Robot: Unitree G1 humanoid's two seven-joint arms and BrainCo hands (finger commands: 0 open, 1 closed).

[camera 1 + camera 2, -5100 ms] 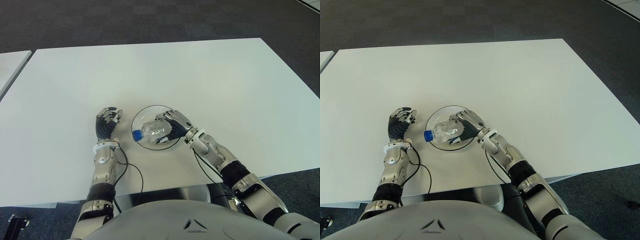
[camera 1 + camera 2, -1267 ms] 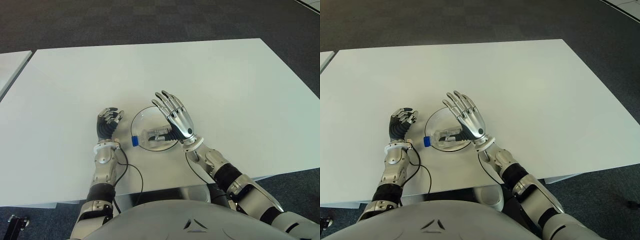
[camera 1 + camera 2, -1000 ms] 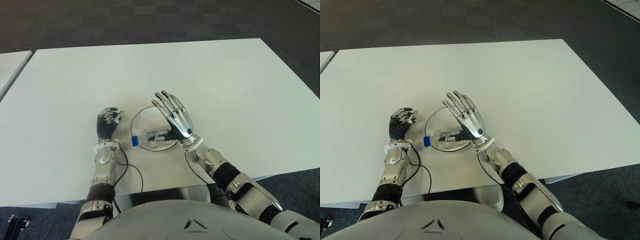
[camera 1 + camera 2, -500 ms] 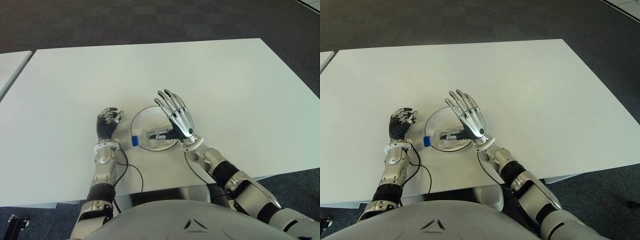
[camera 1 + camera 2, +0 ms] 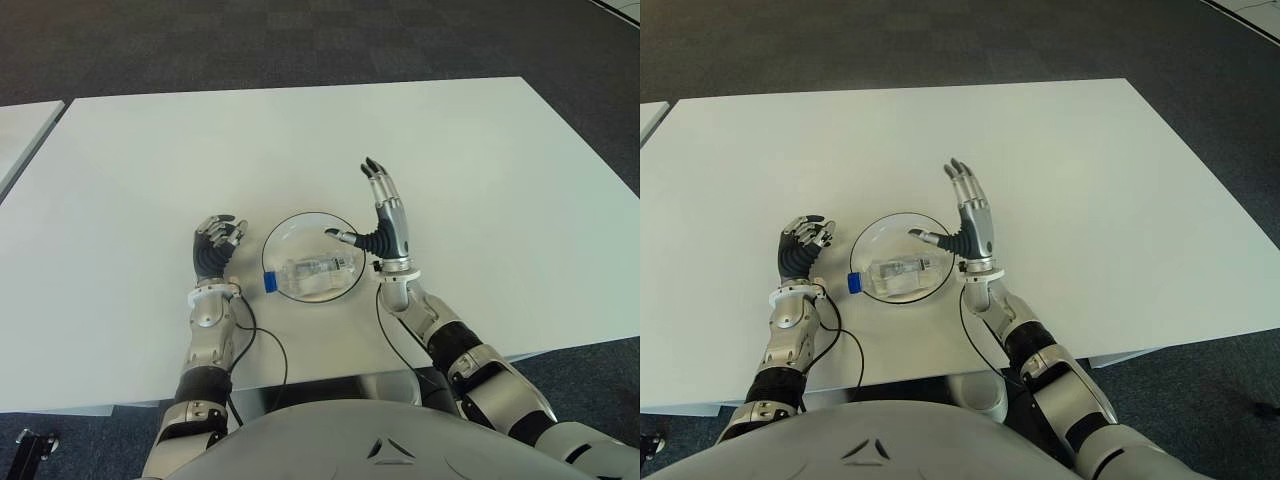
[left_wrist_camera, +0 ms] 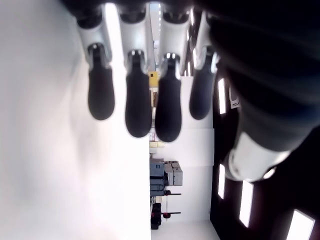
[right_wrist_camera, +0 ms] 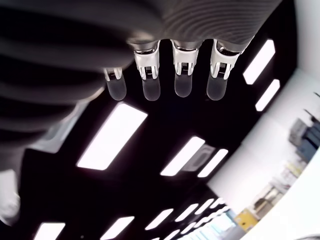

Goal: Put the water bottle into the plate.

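Note:
A clear water bottle (image 5: 315, 272) with a blue cap (image 5: 270, 281) lies on its side in the round glass plate (image 5: 300, 225), cap pointing left over the rim. My right hand (image 5: 385, 212) stands upright just right of the plate, fingers straight and spread, thumb reaching over the rim, holding nothing. In the right wrist view its fingers (image 7: 150, 80) point up at ceiling lights. My left hand (image 5: 215, 245) shows left of the plate with fingers loosely bent and nothing in them.
The white table (image 5: 300, 130) stretches wide behind the plate; its front edge runs close below my wrists. A black cable (image 5: 262, 345) loops by my left forearm. A second table's corner (image 5: 20, 130) shows at far left, dark carpet beyond.
My right hand has let go of the bottle, lifted off the plate and swung right, turning edge-on. The bottle now lies fully uncovered. The left hand has not moved.

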